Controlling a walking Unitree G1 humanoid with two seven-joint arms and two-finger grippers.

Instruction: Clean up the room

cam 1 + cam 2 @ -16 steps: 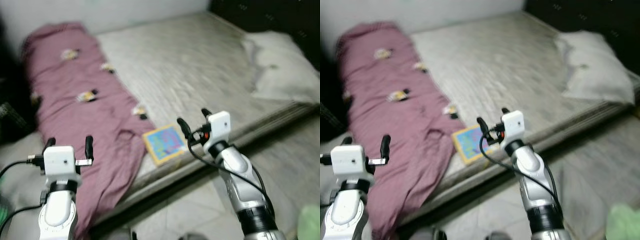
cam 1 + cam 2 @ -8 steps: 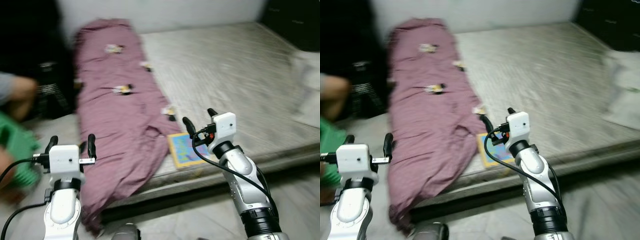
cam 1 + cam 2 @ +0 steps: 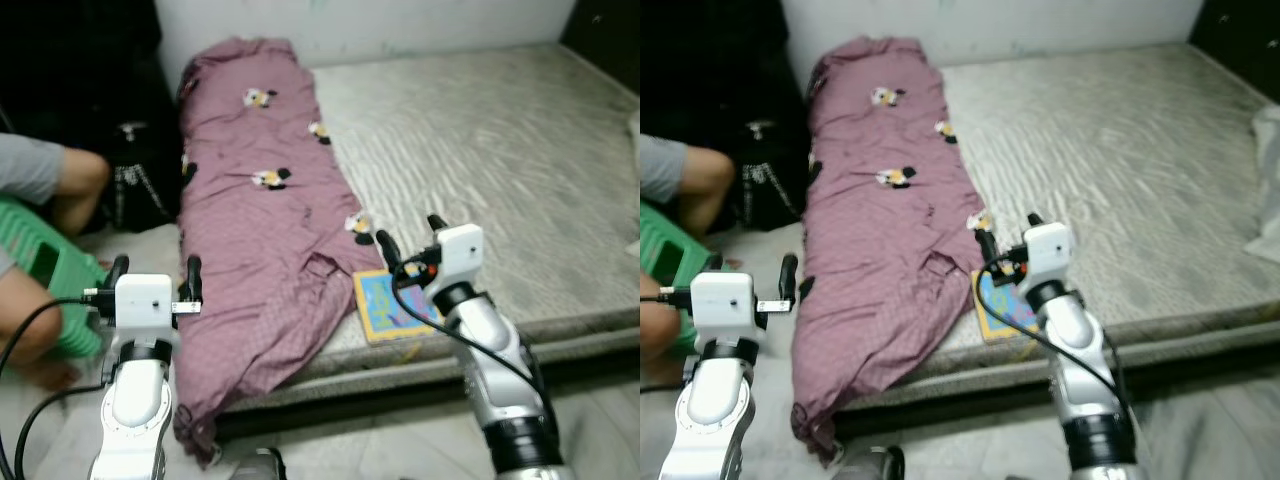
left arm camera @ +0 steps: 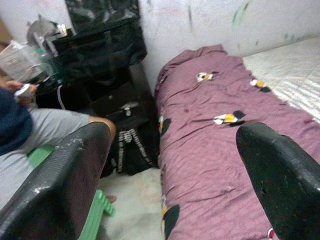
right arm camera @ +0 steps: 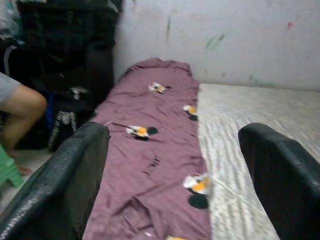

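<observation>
So there's one bed [image 3: 520, 130] here, low to the floor with a grey patterned mattress, and one mauve blanket [image 3: 260, 230] laid in a long strip down its left side, the near end spilling over the edge toward the floor. The blanket has small flower-like patches in white, yellow and black; I count four on the top in the head view. One colourful book [image 3: 392, 305] lies flat at the near edge of the mattress, just right of the blanket, blue cover with a yellow border; there's print on it but too blurry to read. Two claws are up in front of the bed: the left claw [image 3: 155, 273] hovers over the floor at the left, by the blanket's hanging side, fingers spread wide and holding nothing. The right claw [image 3: 408, 238] hangs just above the book's far end, also spread wide with nothing in it. On the far left a person [image 3: 40, 175] in grey shorts sits by one green plastic stool [image 3: 45, 270]. One black bag [image 4: 102, 47] sits against the wall beyond the person, and another dark bag with white stripes [image 4: 131, 150] is on the floor beside the bed.
</observation>
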